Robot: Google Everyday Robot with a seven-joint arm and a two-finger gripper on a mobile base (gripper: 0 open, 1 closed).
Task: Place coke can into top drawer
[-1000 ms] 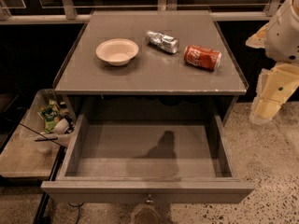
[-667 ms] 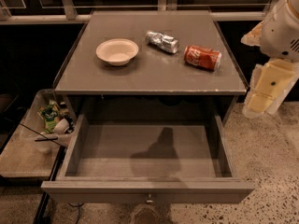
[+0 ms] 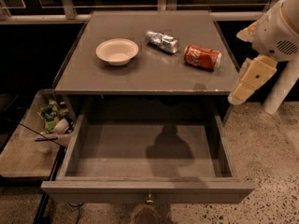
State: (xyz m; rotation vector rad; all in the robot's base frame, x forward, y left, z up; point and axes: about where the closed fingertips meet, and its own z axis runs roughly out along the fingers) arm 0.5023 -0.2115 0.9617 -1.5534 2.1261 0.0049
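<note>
The coke can [image 3: 202, 57], red with white lettering, lies on its side on the right part of the cabinet top [image 3: 154, 73]. The top drawer [image 3: 147, 190] is pulled out towards me with nothing inside, its small round knob [image 3: 149, 199] at the front. My gripper [image 3: 248, 80], a cream-coloured piece hanging from the white arm [image 3: 278, 29], is at the right of the cabinet, just off its right front corner. It is to the right of the can and apart from it, holding nothing that I can see.
A white bowl [image 3: 117, 51] sits on the left of the cabinet top. A silver dented can [image 3: 161, 41] lies behind and left of the coke can. A clear bin [image 3: 44, 125] with clutter stands on a low surface at the left. Speckled floor lies at the right.
The arm and my gripper have moved left, closer to the cabinet's right front corner. The cans, bowl and drawer have not moved.
</note>
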